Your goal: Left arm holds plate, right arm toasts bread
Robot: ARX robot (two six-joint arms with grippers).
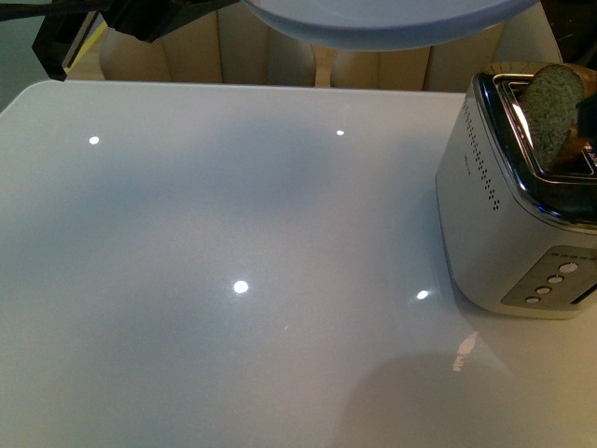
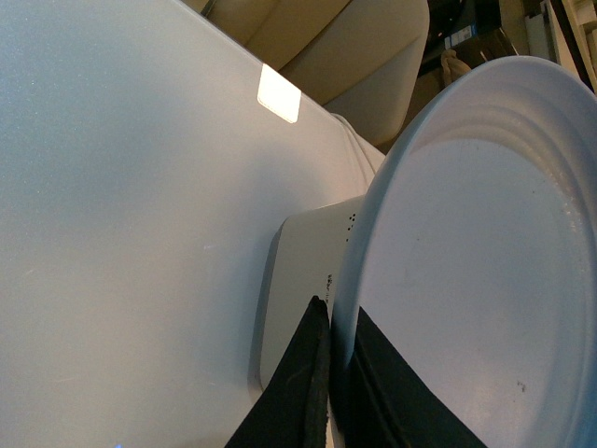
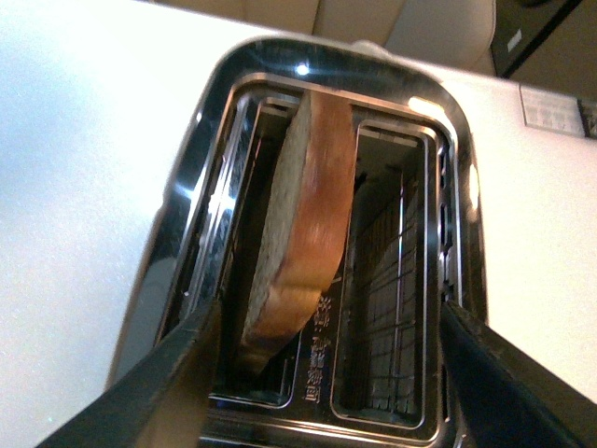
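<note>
The pale blue-grey plate (image 1: 382, 23) hangs in the air at the top of the front view, its underside showing. In the left wrist view my left gripper (image 2: 334, 322) is shut on the rim of the plate (image 2: 485, 271). The bread (image 1: 550, 110) stands tilted in a slot of the silver toaster (image 1: 504, 224) at the right, its top sticking out. In the right wrist view the bread (image 3: 303, 224) leans in one slot of the toaster (image 3: 233, 84). My right gripper (image 3: 326, 350) is open above the toaster, its fingers either side of the slots, clear of the bread.
The white table (image 1: 233, 280) fills the front view. A dark arm part (image 1: 140, 19) shows at the top left. Beige chairs (image 1: 215, 56) stand behind the far edge. The toaster's buttons (image 1: 552, 280) face the front.
</note>
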